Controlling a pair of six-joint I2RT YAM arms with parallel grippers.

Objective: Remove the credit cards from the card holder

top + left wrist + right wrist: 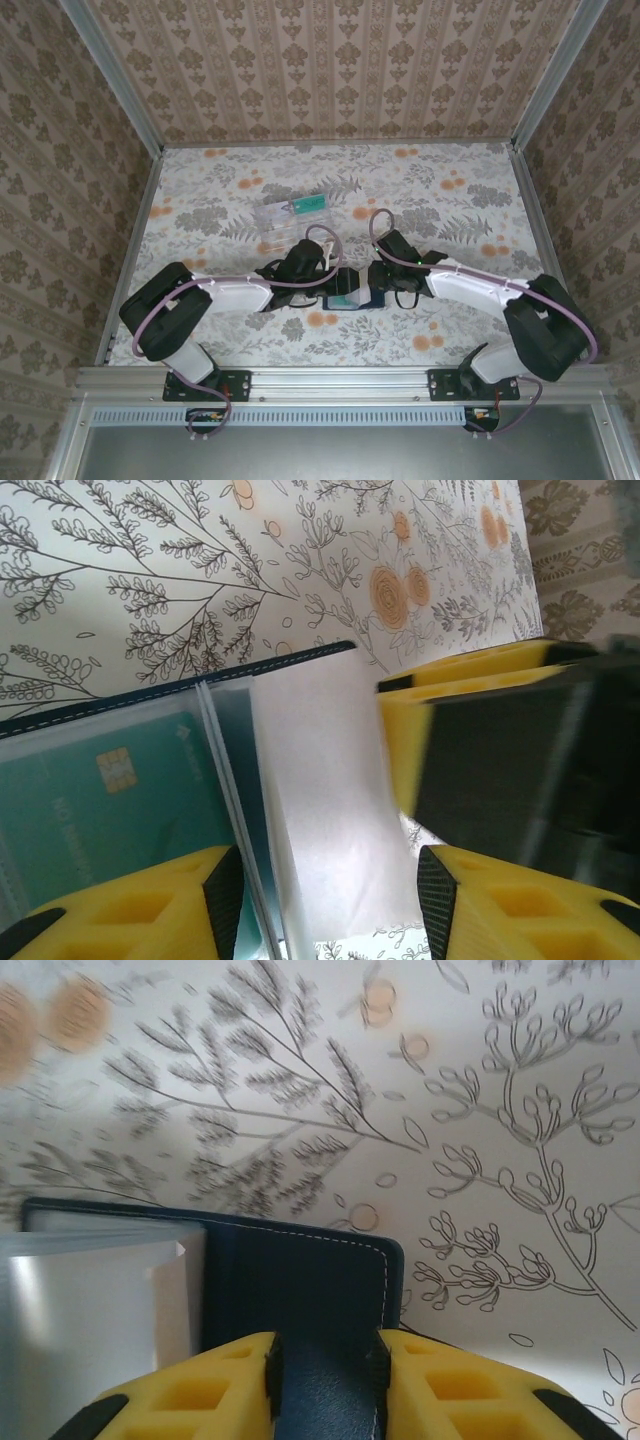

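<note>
The right claw (pixel 325 1365) is part open over the navy cover of the card holder (pixel 300 1280), which lies open on the flowered desk (pixel 480 1110) right under both claws. The left claw (pixel 330 890) stands spread, its yellow fingers (pixel 130 915) on either side of a clear sleeve (pixel 320 810). A teal credit card (pixel 100 800) with a chip sits pocketed, partly beneath one finger. Beyond both claws, well apart, stands a clear box (pixel 293 213).
</note>
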